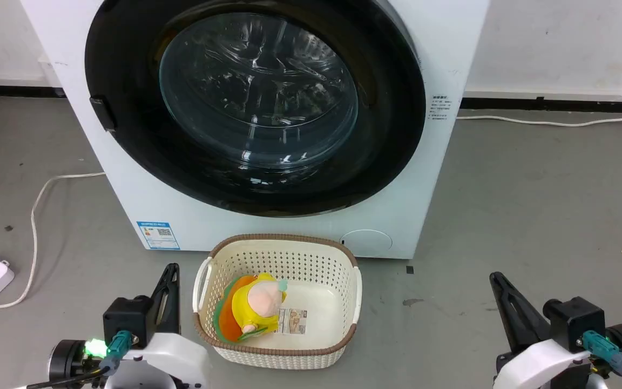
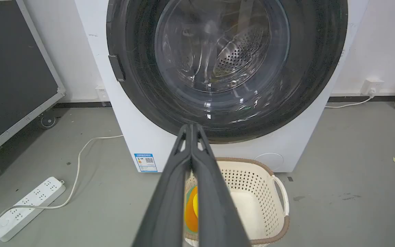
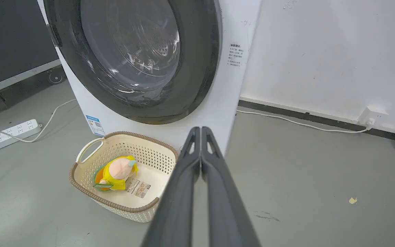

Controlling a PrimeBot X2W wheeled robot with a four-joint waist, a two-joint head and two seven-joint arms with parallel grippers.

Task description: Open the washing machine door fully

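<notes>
Low on washing machine (image 1: 127, 189), blue label (image 1: 158, 235)

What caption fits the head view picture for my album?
Cream perforated basket with a yellow plush toy sits before the closed glossy black round washing machine door.

At seven o'clock in the head view, the left pincer (image 1: 171, 268) shows long tapering dark fingers (image 1: 165, 294), a black block (image 1: 127, 319), a white rounded shell (image 1: 178, 351), a teal cable plug (image 1: 118, 343) and a green light (image 1: 94, 346). At five o'clock, the right pincer (image 1: 494, 277) repeats the black, white and teal.
</notes>
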